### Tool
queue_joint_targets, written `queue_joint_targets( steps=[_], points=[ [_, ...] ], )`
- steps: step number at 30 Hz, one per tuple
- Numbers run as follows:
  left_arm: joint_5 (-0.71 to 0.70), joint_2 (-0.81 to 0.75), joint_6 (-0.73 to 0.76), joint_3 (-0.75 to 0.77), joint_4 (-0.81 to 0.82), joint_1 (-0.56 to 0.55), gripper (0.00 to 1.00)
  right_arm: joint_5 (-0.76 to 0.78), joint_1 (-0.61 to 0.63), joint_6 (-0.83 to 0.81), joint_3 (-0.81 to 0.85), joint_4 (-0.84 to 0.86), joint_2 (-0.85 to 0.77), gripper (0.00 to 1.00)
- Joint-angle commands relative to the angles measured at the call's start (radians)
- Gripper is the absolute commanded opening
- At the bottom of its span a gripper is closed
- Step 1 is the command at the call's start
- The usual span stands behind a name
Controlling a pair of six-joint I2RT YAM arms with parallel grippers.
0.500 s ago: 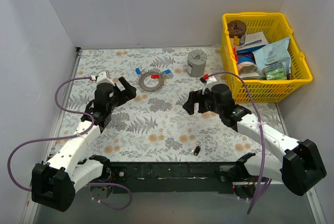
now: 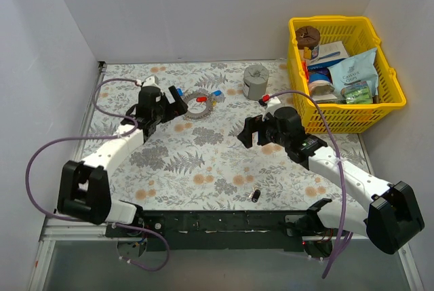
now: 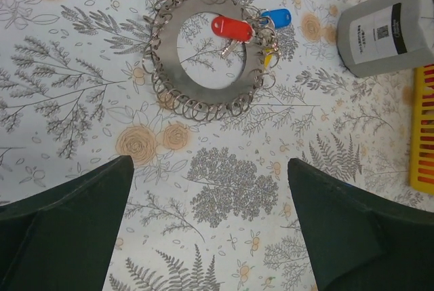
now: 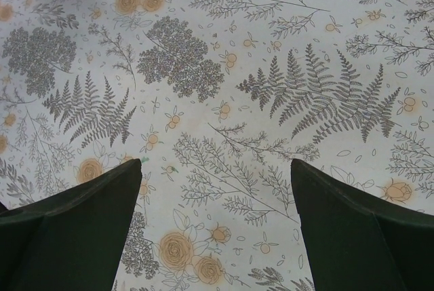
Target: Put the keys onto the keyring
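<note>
Keyring [image 3: 203,67] now just beside open left claw [image 3: 209,161]; right claw [image 4: 215,163] barely moved.

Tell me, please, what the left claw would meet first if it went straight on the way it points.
Most likely the near rim of the keyring, ahead of the open left claw; depth is unclear, so it may touch the tablecloth first.

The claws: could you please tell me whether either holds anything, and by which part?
Nothing is held: left claw and right claw are open and empty; the keyring lies free.
</note>
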Motion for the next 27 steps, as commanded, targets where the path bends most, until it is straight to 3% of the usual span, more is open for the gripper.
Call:
queue_joint_targets(
  steps=[1,8,15,20,27],
  points=[
    [0.093,0.205,0.041,0.206,-0.06,-0.001,0.96,0.006,0.006,-0.026,0.034,0.006,-0.02,0.98],
    [0.145,0.531,0.066,0.476,-0.12,-0.034,0.87,-0.016,0.008,-0.024,0.02,0.003,-0.022,0.98],
    [0.135,0.751,0.055,0.636,-0.147,-0.073,0.73,-0.025,0.01,-0.021,0.008,-0.029,-0.031,0.98],
    [0.116,0.801,0.045,0.635,-0.149,-0.086,0.7,-0.02,0.01,-0.023,0.004,-0.049,-0.045,0.97],
    [0.131,0.762,0.037,0.5,-0.126,-0.101,0.68,0.001,0.011,-0.022,-0.027,-0.037,-0.082,0.96]
  ],
)
